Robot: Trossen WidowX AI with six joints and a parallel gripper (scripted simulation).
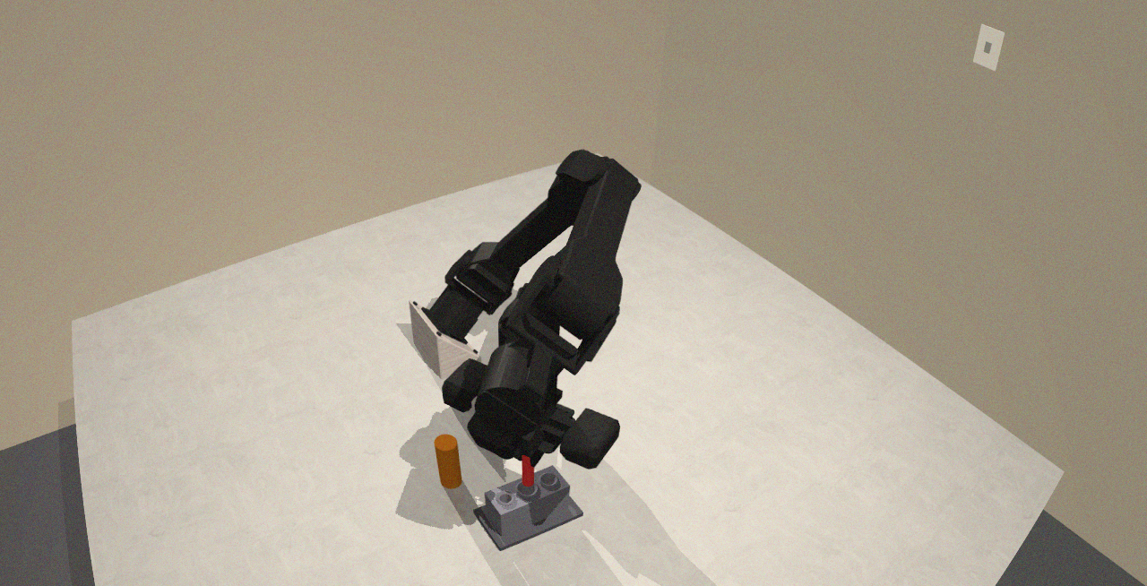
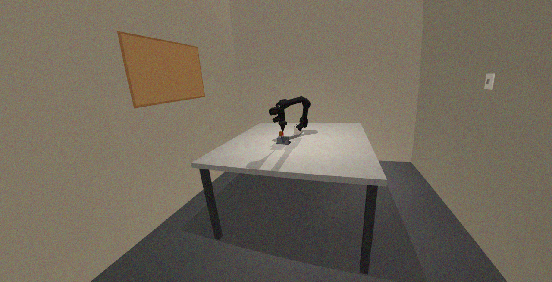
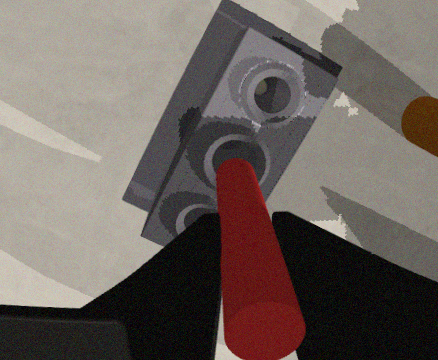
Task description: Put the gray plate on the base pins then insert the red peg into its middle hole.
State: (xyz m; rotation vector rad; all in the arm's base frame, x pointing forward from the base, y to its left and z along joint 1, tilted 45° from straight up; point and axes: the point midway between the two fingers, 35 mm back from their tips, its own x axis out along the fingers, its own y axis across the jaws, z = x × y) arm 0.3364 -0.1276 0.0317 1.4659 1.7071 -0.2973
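The gray plate (image 1: 517, 516) (image 2: 283, 139) (image 3: 229, 100), a thick block with three ringed holes, sits level on the dark base (image 1: 565, 512) (image 3: 163, 145). The base's pins cannot be made out clearly. My gripper (image 1: 530, 458) (image 2: 282, 130) (image 3: 245, 229) is above the plate and shut on the red peg (image 1: 527, 473) (image 3: 259, 280), which points down. The peg's lower end shows over the plate's middle hole, seemingly just above its rim. Its upper part is hidden by the gripper in the top view. A finger partly covers one end hole in the wrist view.
An upright orange cylinder (image 1: 448, 462) (image 2: 280, 133) (image 3: 436, 127) stands close beside the base, on the same side as the arm's pale mount (image 1: 436, 346). The arm reaches over from the mount behind. The white table (image 1: 240, 390) (image 2: 327, 156) carries everything.
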